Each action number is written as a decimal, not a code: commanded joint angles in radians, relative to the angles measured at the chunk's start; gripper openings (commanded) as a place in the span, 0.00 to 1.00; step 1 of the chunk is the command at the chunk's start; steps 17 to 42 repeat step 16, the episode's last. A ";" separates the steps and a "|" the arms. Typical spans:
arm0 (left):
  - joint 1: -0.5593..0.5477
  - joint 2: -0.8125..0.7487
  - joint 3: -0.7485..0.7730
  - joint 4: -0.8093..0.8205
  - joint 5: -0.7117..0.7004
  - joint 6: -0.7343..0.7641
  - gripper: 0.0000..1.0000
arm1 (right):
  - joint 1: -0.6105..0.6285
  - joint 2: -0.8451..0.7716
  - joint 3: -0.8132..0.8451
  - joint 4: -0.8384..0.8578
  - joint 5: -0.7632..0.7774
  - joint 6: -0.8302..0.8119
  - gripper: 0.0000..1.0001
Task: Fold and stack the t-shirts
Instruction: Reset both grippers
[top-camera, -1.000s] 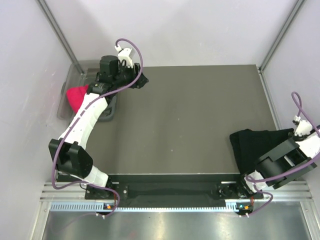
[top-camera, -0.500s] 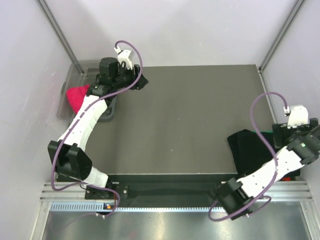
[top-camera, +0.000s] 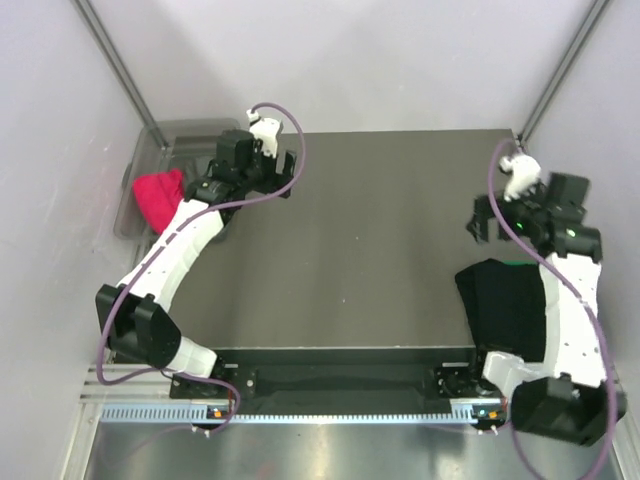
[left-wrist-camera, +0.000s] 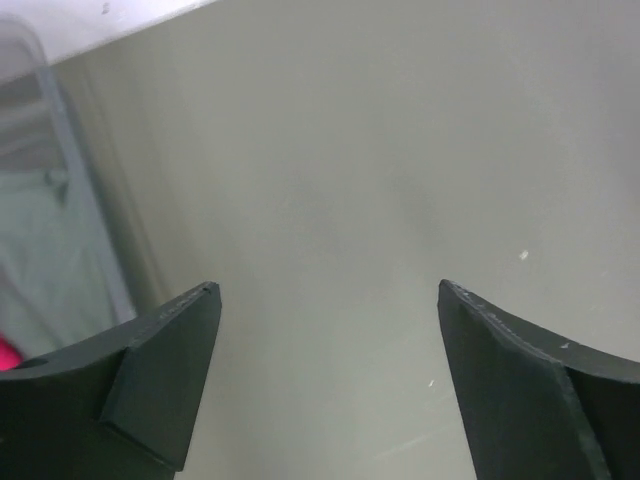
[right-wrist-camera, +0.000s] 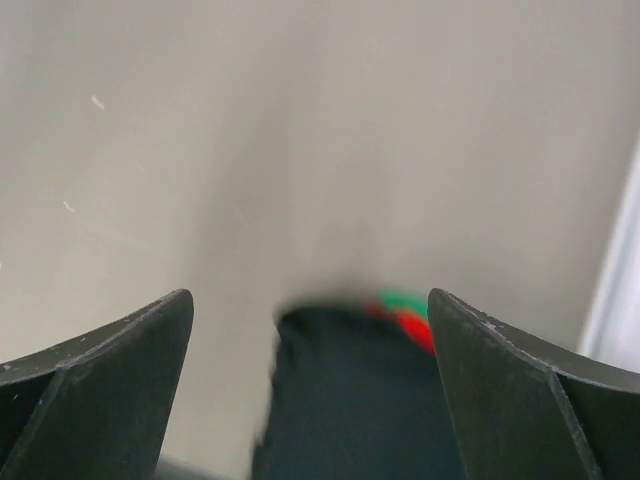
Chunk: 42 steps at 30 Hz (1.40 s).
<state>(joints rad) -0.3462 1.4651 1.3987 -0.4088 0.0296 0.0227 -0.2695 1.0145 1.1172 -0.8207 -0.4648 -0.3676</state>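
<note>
Hovering over the grey surface (top-camera: 380, 240), both arms carry nothing: the left gripper (left-wrist-camera: 325, 300) stands spread wide, with a red t-shirt (top-camera: 160, 195) bunched in the plastic tub (top-camera: 180, 128) just to its left; the right gripper (right-wrist-camera: 310, 305) is likewise spread, a black t-shirt (right-wrist-camera: 340, 400) lying below it on the near side, with slivers of green cloth (right-wrist-camera: 403, 298) and red cloth (right-wrist-camera: 416, 330) showing at its far edge

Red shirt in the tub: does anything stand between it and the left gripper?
Only the tub's wall and a grey cloth in the tub lie between the open left gripper, over the table, and the red shirt inside; nothing covers the shirt.
</note>
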 joint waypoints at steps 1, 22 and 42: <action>0.009 -0.048 -0.030 -0.021 -0.041 0.054 0.99 | 0.182 0.138 0.120 0.206 0.143 0.179 1.00; 0.030 -0.093 -0.096 -0.092 -0.052 -0.074 0.99 | 0.403 0.447 0.296 0.195 0.117 0.217 0.99; 0.030 -0.093 -0.096 -0.092 -0.052 -0.074 0.99 | 0.403 0.447 0.296 0.195 0.117 0.217 0.99</action>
